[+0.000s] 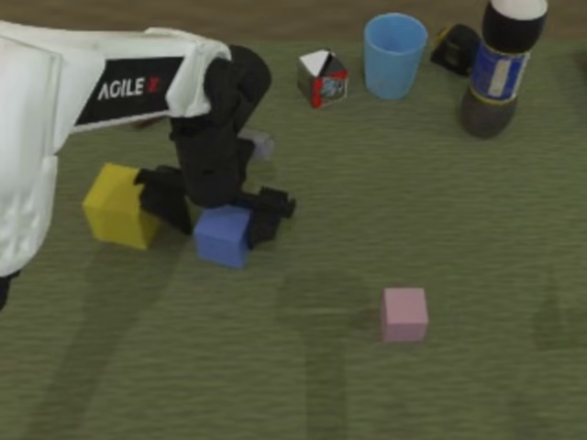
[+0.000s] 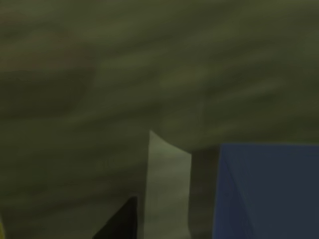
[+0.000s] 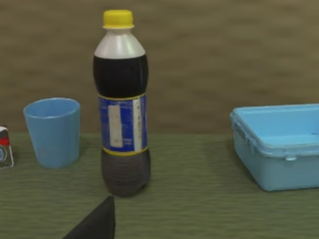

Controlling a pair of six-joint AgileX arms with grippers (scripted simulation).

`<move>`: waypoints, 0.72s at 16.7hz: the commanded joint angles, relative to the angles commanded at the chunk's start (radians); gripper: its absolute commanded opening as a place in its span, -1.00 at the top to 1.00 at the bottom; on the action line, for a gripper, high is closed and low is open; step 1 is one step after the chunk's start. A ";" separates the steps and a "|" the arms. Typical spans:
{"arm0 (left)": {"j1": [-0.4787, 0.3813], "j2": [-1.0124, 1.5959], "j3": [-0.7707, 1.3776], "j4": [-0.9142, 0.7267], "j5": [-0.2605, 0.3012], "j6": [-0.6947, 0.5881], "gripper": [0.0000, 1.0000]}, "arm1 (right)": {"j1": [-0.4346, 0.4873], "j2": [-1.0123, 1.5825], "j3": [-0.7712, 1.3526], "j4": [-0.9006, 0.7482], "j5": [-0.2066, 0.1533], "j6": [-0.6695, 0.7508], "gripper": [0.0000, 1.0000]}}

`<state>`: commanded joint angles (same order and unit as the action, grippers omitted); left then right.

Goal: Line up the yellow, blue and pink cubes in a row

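Observation:
The yellow cube (image 1: pixel 117 206) sits at the left of the green table. Just to its right is the blue cube (image 1: pixel 220 243), also seen close up in the left wrist view (image 2: pixel 269 194). My left gripper (image 1: pixel 223 223) is lowered over the blue cube and stands open, one finger on each side. A strip of table shows between the dark finger (image 2: pixel 119 224) and the cube's face. The pink cube (image 1: pixel 404 313) lies alone toward the front right. My right arm is outside the top view; its wrist view shows a single dark finger (image 3: pixel 98 224).
Along the back stand a small printed box (image 1: pixel 322 78), a light-blue cup (image 1: pixel 395 55), a dark object (image 1: pixel 456 48) and a cola bottle (image 1: pixel 500 69). A light-blue lidded container (image 3: pixel 279 144) shows in the right wrist view. A small grey object (image 1: pixel 261 144) lies behind the left arm.

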<state>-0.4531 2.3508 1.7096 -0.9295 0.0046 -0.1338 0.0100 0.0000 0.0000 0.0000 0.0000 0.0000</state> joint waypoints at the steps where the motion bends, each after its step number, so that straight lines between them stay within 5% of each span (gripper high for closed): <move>1: 0.000 0.000 0.000 0.000 0.000 0.000 0.06 | 0.000 0.000 0.000 0.000 0.000 0.000 -1.00; 7: 0.000 0.000 0.000 0.000 0.000 0.000 0.96 | 0.000 0.000 0.000 0.000 0.000 0.000 -1.00; 12: 0.000 0.000 0.000 0.000 0.000 0.000 1.00 | 0.000 0.000 0.000 0.000 0.000 0.000 -1.00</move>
<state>-0.4531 2.3508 1.7096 -0.9295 0.0046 -0.1338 0.0100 0.0000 0.0000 0.0000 0.0000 0.0000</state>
